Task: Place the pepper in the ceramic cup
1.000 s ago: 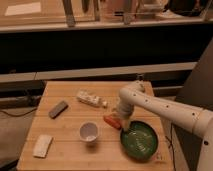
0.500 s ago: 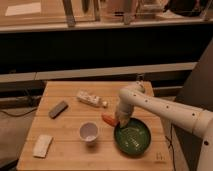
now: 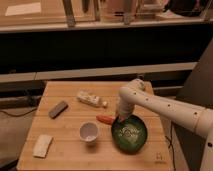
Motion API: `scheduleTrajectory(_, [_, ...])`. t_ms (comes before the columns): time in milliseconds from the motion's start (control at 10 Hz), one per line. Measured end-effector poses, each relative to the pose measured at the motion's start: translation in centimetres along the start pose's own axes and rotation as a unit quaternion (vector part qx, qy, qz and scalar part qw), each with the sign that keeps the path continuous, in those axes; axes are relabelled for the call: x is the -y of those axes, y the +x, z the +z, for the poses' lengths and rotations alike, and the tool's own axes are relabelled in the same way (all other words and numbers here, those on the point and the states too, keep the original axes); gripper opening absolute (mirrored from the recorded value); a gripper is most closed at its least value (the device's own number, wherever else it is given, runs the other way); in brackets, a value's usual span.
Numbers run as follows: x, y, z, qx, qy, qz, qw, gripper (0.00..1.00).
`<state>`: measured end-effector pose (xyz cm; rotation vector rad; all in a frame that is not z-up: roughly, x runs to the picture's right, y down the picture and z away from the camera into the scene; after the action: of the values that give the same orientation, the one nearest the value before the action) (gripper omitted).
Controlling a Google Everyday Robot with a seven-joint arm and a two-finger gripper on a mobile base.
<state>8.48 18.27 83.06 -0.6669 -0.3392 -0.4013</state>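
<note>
Pepper: flat on the wooden table, about mid-table, in the gap between the ceramic cup and the far-left rim of the green bowl.
Long axis: left to right, with the right end against the bowl's rim, left of my tip.
Gripper: a little above the table at the bowl's far-left rim, just right of the pepper; my arm reaches in from the right.
Fingers: drawn together. I cannot tell whether they have the pepper's end pinched, because my wrist covers that spot.
Which way it lies: from my fingertips the pepper stretches off to the left, pointing roughly toward the space above the cup.
Cup: upright, looks empty, near and left of the pepper, close by but apart from it.
Coming move, my judgement: open the fingers and take hold of the pepper, before any carry left and nearer to the cup.
Farther out: white printed packet beyond the pepper, dark block far left, pale pad near left.
</note>
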Motion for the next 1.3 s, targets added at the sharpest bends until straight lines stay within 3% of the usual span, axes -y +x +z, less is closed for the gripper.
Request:
scheduleTrajectory(300, [0.1,-0.1,0.0,-0.002,0.0,0.003,1.0,0.24])
scheduleTrajectory(700, [0.0,0.1,0.3,-0.004,-0.002,0.009,1.0,0.69])
scheduleTrajectory(800, [0.0,0.2,0.3,-0.003,-0.002,0.01,0.9999,0.77])
scheduleTrajectory(1300, [-0.3,0.9,0.4,-0.002,-0.008,0.021,0.9997,0.8])
